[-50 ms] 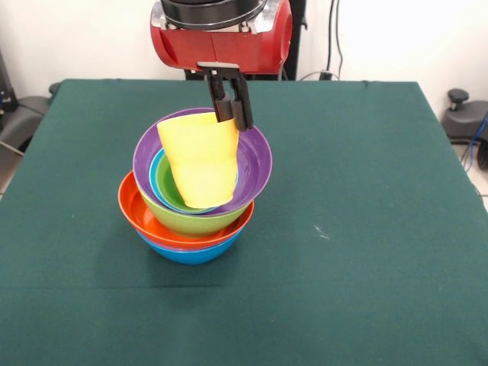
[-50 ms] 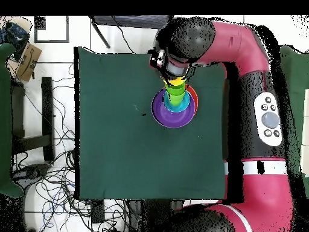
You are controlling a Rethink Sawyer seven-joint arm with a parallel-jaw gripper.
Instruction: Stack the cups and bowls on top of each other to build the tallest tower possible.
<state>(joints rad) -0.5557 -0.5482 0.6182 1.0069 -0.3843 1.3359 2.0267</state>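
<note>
- No brand, label or readable writing shows on any bowl, cup or on the arm in either view.
- At the left of the front view, the green surface [image 1: 91,229] lies bare up to the stack.
- The tower [image 1: 194,191] stands a little left of the surface's middle, nearer the near edge than the far one.
- Bowls counted in the front view: five. The blue bowl [image 1: 191,252] sits on the cloth at the bottom, the orange bowl [image 1: 133,210] in it, the lime green bowl [image 1: 191,221] in that, then the purple bowl [image 1: 255,164] tilted toward the camera, with a small cyan bowl [image 1: 158,179] showing as a ring inside it.
- Cups counted: two. The pale yellow cup [image 1: 200,160] leans inside the purple bowl, its rim up and away. The overhead view shows a light green cup [image 2: 175,93] at the stack's centre; in the front view it is partly hidden.
- One claw [image 1: 231,103] comes down from the red arm [image 1: 221,42], its black fingers [image 1: 242,107] pinching the yellow cup's upper rim.
- To the right, the surface is bare but for a small pale speck [image 1: 320,231].
</note>
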